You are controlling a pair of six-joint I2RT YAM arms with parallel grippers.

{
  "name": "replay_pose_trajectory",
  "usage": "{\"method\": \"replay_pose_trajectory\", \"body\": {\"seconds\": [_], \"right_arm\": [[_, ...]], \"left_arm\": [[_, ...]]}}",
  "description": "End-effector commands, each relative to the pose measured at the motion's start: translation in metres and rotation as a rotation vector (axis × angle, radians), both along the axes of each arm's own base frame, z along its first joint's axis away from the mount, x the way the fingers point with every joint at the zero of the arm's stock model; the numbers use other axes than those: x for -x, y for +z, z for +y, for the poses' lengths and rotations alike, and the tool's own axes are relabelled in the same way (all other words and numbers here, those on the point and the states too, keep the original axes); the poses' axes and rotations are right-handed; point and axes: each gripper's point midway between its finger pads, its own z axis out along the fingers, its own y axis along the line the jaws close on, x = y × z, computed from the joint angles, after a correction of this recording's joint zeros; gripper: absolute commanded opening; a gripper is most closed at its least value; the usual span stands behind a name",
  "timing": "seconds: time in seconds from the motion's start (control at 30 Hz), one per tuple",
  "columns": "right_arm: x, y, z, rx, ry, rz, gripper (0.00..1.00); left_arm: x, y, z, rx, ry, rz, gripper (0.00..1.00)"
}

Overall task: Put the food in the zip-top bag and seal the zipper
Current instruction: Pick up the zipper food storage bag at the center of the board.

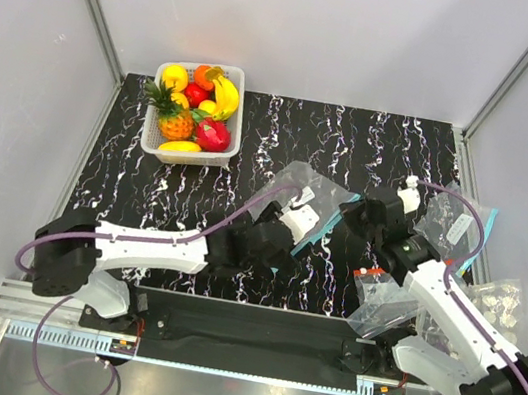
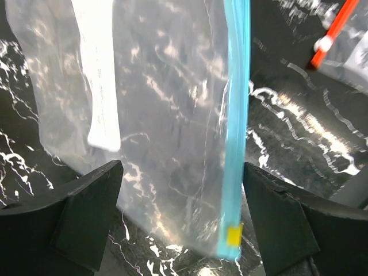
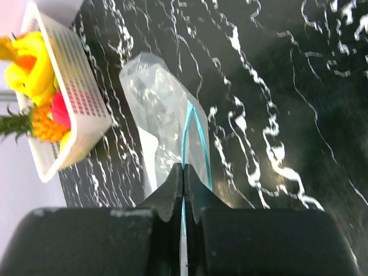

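My right claw (image 3: 183, 168) is pinching the zipper (image 3: 194, 127) of the zip-top bag (image 1: 293, 188), near the basket (image 1: 238, 124). My left claw (image 2: 182, 170) is gaping wide around the bag, holding nothing. The food (image 1: 194, 105) is sitting in the basket. If I am tugging hard, that thin strip could be slipping free.

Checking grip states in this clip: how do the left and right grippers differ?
The right gripper is shut, pinching the zipper of the zip-top bag; the left gripper is open, gripping nothing. The right grips the mouth edge; the left straddles the bag. Both work the same bag.
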Motion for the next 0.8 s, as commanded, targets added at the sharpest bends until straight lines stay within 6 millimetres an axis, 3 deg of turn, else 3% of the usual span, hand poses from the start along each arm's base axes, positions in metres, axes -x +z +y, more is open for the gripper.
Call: {"method": "replay_pose_trajectory", "body": {"seconds": [0.0, 0.07, 0.27, 0.77], "right_arm": [[0.019, 0.003, -0.007, 0.041, -0.022, 0.036, 0.0], [0.022, 0.006, -0.008, 0.04, -0.024, 0.031, 0.0], [0.03, 0.016, -0.013, 0.04, -0.035, 0.01, 0.0], [0.037, 0.034, -0.018, 0.012, -0.048, -0.022, 0.0]], "left_arm": [[-0.005, 0.055, -0.012, 0.16, -0.005, -0.067, 0.89], [-0.005, 0.069, -0.016, 0.192, -0.008, -0.073, 0.88], [-0.001, 0.087, -0.029, 0.207, -0.047, -0.05, 0.82], [0.005, 0.094, -0.062, 0.197, -0.116, 0.006, 0.75]]}}
